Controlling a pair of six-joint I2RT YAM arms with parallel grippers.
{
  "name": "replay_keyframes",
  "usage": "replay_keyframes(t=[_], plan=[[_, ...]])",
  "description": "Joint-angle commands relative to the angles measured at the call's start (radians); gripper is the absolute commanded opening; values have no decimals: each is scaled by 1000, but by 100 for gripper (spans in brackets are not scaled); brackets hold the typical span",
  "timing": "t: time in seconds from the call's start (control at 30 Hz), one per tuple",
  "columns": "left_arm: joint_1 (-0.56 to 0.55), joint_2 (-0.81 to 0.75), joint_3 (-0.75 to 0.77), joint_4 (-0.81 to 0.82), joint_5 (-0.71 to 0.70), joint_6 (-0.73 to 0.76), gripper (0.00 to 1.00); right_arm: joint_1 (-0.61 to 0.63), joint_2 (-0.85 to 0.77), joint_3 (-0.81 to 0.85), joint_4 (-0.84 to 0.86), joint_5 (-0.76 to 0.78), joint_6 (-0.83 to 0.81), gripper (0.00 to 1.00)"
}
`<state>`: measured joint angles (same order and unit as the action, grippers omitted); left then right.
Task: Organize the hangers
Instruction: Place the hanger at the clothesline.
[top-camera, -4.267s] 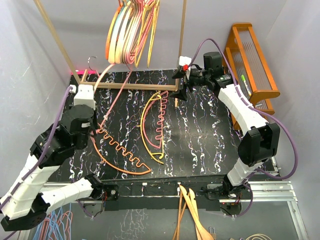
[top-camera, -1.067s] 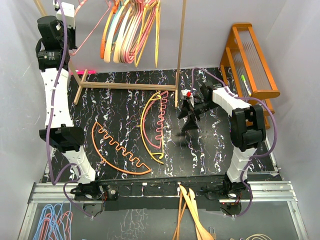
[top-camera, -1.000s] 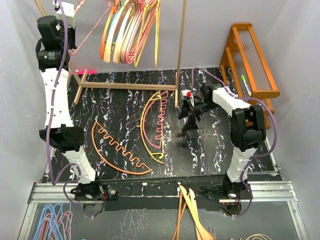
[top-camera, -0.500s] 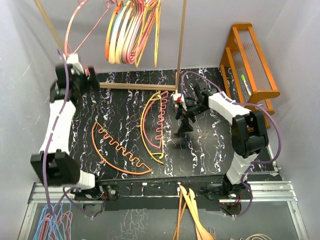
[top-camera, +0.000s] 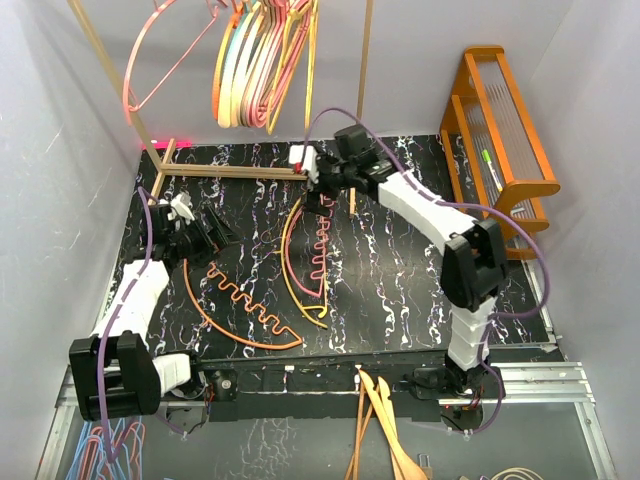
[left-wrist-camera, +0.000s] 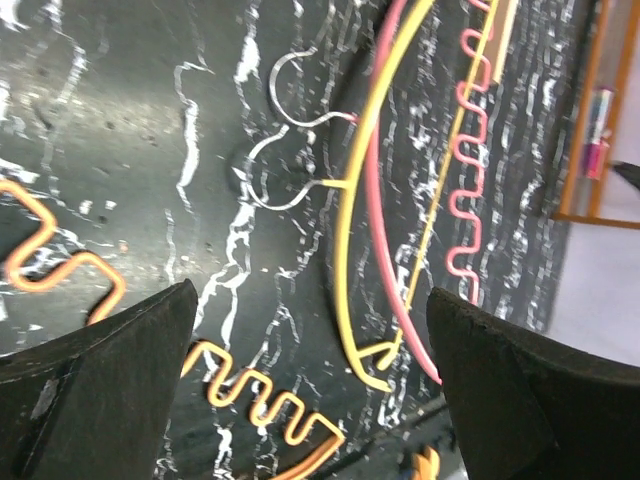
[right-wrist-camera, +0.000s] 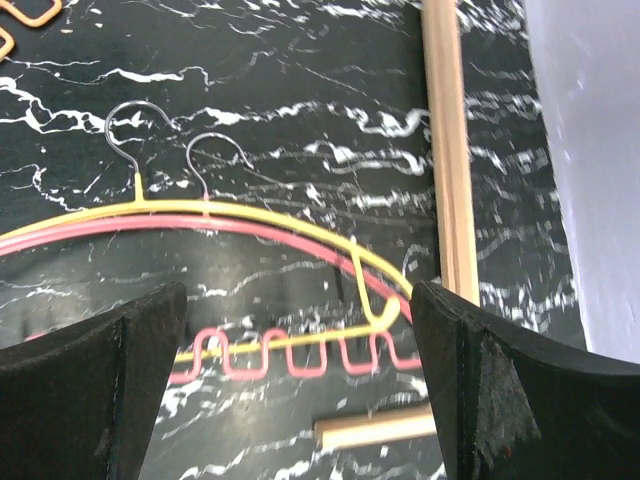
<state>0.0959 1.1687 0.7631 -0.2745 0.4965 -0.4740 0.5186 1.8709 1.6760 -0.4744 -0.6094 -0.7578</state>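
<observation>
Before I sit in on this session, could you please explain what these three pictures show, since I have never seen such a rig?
Two robot arms are bolted at the near edge of a black marbled table. The wide picture comes from a fixed camera above and behind them. The other two come from a camera on each wrist. On the table lie an orange hanger and, overlapping each other, a yellow hanger and a pink hanger. More hangers hang on a wooden rack at the back. The left end effector is near the orange hanger, and the right end effector is above the yellow and pink pair. Both are open and hold nothing.
</observation>
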Motion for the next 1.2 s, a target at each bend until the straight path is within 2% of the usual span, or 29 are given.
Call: replay_keyframes(t=[0.0,0.13,0.27,0.4,0.53,0.8,1.17], plan=[[-4,-54,-22,106,177,-95,97,46,139,75,-24,-67,-104,99],[-5,-94,-17,72,143,-101,97,61,223,73,54,-40,-61,98],[-4,-170,-70,114,144,-148,97,62,279,75,160,-13,-42,99],[-5,-144,-42,37,129,-90,97,62,332,147,121,-32,-71,98],[-5,-123,-21,48,150,-87,97,61,330,151,143,-33,-110,99],[-5,-76,-1,25,158,-71,97,61,452,329,65,-89,-135,99],[-5,-47,-29,40,183,-39,97,52,496,335,86,-29,-157,99]])
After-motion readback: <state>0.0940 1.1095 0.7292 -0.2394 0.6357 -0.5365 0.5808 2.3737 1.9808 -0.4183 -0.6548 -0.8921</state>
